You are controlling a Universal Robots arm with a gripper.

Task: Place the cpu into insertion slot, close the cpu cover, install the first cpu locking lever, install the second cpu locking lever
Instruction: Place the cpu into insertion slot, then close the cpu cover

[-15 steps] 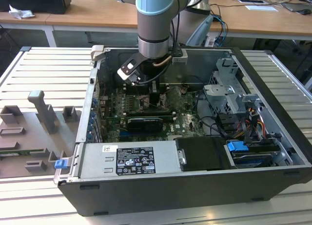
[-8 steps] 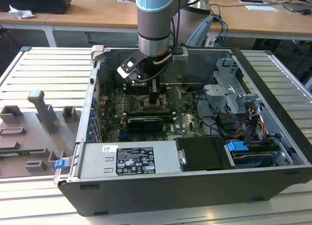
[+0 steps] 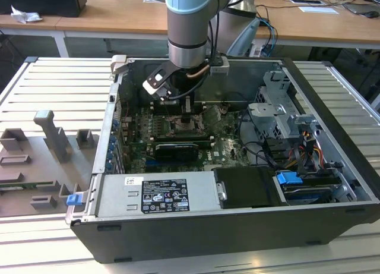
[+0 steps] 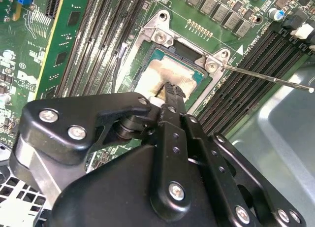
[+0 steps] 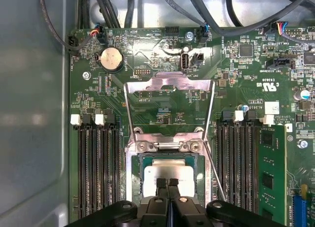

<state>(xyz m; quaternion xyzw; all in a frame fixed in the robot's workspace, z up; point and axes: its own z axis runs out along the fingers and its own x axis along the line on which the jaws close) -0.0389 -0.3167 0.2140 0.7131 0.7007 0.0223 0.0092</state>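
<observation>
The cpu lies flat in the insertion slot, a metal-rimmed socket on the green board. In both wrist views my gripper is directly over the chip, its two black fingers pressed together with nothing between them and the tips at the chip's top face. The cpu cover stands swung open, away from the socket. A thin locking lever sticks out beside the socket, unlatched. In the exterior view the gripper reaches down into the open computer case.
Long black memory slots flank the socket on both sides, and a green memory stick sits in one. A black graphics card lies near the socket. Case walls, a drive cage and cables surround the board.
</observation>
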